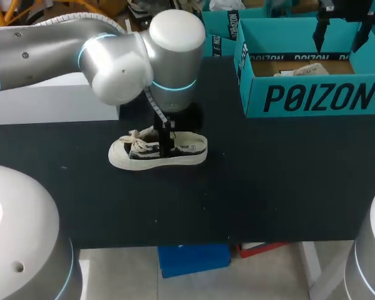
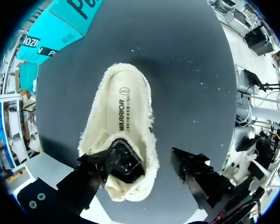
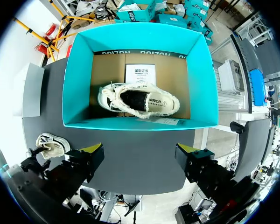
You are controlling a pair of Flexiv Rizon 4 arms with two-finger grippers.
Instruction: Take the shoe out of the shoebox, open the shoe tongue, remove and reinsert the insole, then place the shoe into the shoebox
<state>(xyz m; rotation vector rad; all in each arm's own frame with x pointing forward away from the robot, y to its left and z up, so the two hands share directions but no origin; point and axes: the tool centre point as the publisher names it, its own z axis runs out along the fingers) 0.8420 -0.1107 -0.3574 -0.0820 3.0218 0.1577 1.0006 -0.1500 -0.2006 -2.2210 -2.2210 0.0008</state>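
Left wrist view: empty, wide-open left gripper (image 2: 153, 161) straddles one side of the shoe (image 2: 123, 107).

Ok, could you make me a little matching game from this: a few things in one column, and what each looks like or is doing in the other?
Things:
1 shoebox
2 table
3 left gripper
4 right gripper

States:
A black, with one shoe lying on it
B open, hovering by the box
C teal, with a second shoe inside
D open, one finger down inside the shoe on the table, the other outside it

Pairs: 1-C, 2-A, 3-D, 4-B
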